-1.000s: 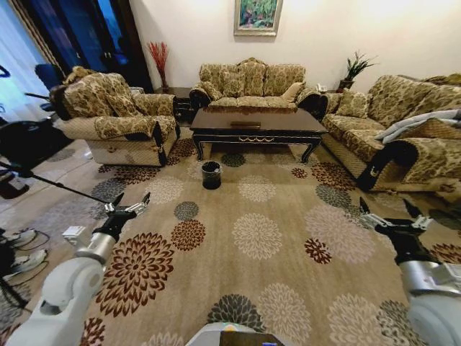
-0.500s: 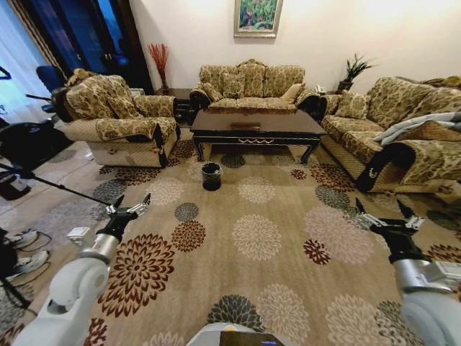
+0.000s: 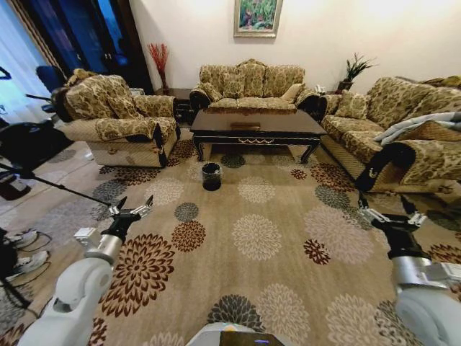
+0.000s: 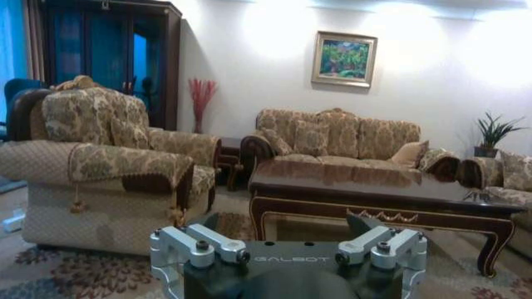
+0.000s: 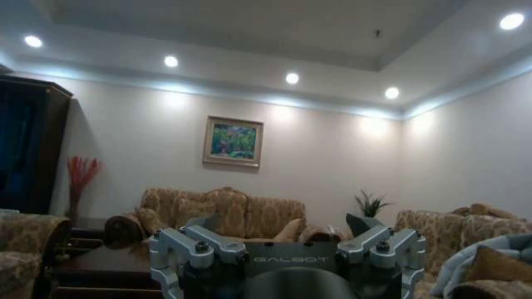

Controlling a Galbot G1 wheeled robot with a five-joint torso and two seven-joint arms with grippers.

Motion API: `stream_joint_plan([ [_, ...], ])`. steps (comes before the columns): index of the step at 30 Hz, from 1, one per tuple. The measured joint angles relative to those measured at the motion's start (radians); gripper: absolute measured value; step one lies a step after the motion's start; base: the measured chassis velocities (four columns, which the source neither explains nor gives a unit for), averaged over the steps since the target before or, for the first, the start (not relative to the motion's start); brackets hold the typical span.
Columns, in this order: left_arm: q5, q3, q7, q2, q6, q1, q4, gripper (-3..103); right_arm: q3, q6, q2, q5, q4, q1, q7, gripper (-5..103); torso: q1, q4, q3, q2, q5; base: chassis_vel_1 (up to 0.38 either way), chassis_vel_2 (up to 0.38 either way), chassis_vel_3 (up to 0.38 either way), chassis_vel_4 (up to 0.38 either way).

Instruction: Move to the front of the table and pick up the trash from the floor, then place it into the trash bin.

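Note:
The long dark table (image 3: 257, 124) stands ahead on the flowered carpet, in front of the back sofa. The small black trash bin (image 3: 211, 175) sits on the carpet just before the table's left front leg. I cannot make out any trash on the patterned floor. My left gripper (image 3: 134, 205) hovers open and empty over the carpet at the lower left. My right gripper (image 3: 385, 209) hovers open and empty at the lower right. In the left wrist view the left gripper (image 4: 287, 224) points at the table (image 4: 374, 187). The right gripper (image 5: 287, 224) points higher, toward the wall.
An armchair (image 3: 115, 119) stands left of the table, a sofa (image 3: 248, 83) behind it and another sofa (image 3: 400, 130) to the right. A tripod leg (image 3: 57, 186) and dark equipment sit at the far left. Open carpet (image 3: 256, 234) lies between me and the table.
Both arms have shifted slightly, the left gripper drifting a little toward the middle. The room, table and bin sit in nearly the same place in the picture.

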Motion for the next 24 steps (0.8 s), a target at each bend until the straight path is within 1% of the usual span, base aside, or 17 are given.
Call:
stream_joint_plan([
  [7,-0.027,-0.040,0.002,0.007,-0.005,0.005,-0.033,100,-0.021,0.022,0.001,0.020,0.006,0.013,-0.031,100,-0.001,0.0001,-0.001,-0.002,0.0001,0.000,0.000,0.000,0.000],
  [24,-0.030,-0.043,0.002,0.008,-0.006,0.006,-0.035,100,-0.021,0.023,0.002,0.021,0.008,0.013,-0.032,100,-0.002,0.0000,-0.003,-0.005,0.0000,0.000,0.000,0.000,0.000],
])
